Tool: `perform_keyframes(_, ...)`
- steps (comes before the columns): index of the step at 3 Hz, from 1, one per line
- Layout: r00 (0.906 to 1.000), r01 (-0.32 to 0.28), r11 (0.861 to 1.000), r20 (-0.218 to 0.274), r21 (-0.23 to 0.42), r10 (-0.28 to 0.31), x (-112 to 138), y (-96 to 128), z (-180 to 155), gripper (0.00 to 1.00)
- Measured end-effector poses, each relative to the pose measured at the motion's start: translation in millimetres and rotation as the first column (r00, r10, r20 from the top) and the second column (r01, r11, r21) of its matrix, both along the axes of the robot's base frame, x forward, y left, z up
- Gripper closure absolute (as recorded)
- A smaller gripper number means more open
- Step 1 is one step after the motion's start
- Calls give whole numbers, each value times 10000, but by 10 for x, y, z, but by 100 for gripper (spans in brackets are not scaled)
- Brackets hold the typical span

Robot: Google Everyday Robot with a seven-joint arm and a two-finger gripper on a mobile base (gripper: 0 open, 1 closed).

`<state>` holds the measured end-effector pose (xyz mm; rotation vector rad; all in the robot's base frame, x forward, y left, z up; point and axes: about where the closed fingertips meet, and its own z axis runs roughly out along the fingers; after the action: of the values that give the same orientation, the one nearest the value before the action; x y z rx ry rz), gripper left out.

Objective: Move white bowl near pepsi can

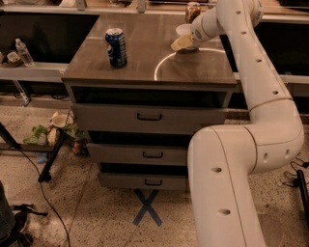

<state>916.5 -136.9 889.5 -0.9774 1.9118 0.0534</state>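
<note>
Camera view: gripper (181, 43) at back right of cabinet top (145, 72), right against white bowl (183, 30), likely placed to take it for the move. How wide it stands, and whether it has the bowl: cannot tell. Bowl near back edge, brown can (192, 10) just behind. Pepsi can (116, 47) upright at left, well apart from bowl. Bare wood between them looks like open path leftward. Left edge close to can, so safer set-down room probably on can's right.
</note>
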Motion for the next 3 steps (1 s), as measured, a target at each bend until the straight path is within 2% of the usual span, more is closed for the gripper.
perform_keyframes(3, 9991, -294, 9973, -331, -667, 272, -61, -19, -143, 96)
